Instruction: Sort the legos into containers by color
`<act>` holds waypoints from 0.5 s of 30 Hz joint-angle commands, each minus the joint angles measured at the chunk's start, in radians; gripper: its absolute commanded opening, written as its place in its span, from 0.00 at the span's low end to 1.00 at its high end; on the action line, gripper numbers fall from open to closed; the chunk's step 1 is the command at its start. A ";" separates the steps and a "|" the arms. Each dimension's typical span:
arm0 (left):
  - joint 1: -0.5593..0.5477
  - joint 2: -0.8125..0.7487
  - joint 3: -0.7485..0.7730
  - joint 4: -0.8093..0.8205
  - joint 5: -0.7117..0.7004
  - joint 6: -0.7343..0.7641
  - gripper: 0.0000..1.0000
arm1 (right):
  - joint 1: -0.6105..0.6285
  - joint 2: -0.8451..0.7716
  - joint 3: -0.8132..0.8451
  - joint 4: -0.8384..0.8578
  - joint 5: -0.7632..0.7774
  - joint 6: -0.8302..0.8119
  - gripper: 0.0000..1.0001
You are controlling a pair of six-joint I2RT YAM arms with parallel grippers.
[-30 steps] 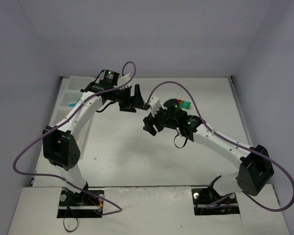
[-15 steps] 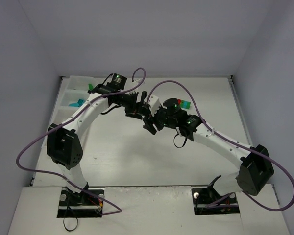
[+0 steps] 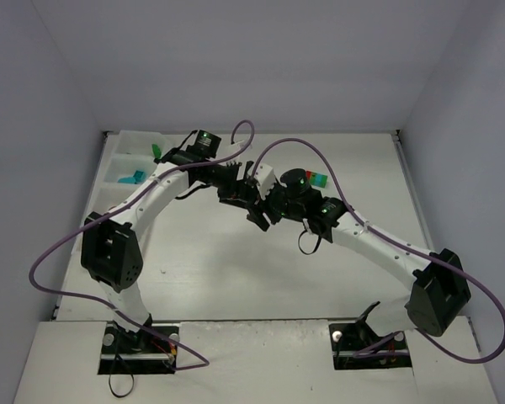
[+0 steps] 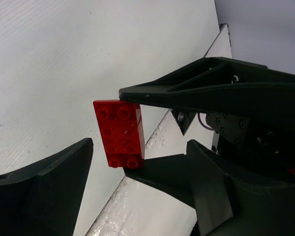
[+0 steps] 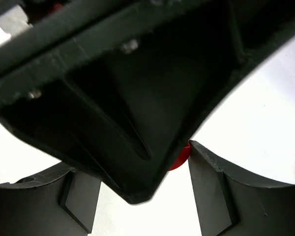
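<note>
A red lego (image 4: 119, 132) hangs in the air, pinched end to end between my right gripper's fingers (image 4: 211, 83). In the right wrist view only a sliver of this lego (image 5: 179, 160) shows beside one pad, and the left gripper's black body hides the remainder. My left gripper (image 4: 138, 147) is open, its jaws standing either side of the brick without touching it. From above, the left gripper (image 3: 242, 190) and the right gripper (image 3: 258, 210) meet over the table's middle. The containers (image 3: 118, 164) lie far left, holding a green lego (image 3: 156, 151) and a teal lego (image 3: 135, 177).
A multicolour clump of bricks (image 3: 318, 178) lies on the table behind the right wrist. Purple cables loop above both arms. Grey walls close in the table at the back and on both sides.
The left arm has moved a little right and toward the front until its gripper surrounds the brick held by the right one, and its jaws have narrowed slightly. The right arm has stayed still.
</note>
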 commanded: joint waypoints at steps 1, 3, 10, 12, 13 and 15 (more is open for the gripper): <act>-0.019 -0.023 0.015 0.094 0.025 -0.028 0.69 | 0.007 -0.039 0.054 0.051 -0.003 -0.008 0.00; -0.026 -0.014 0.009 0.118 0.022 -0.047 0.67 | 0.007 -0.039 0.054 0.051 -0.003 -0.009 0.00; -0.051 0.000 -0.011 0.115 0.012 -0.047 0.54 | 0.009 -0.039 0.057 0.052 0.010 -0.009 0.00; -0.049 0.001 -0.015 0.111 0.011 -0.039 0.51 | 0.007 -0.041 0.055 0.054 0.017 -0.009 0.00; -0.049 0.001 -0.016 0.108 0.005 -0.036 0.51 | 0.007 -0.041 0.057 0.054 0.017 -0.009 0.00; -0.049 0.007 -0.016 0.097 -0.015 -0.030 0.51 | 0.007 -0.042 0.057 0.055 0.015 -0.008 0.00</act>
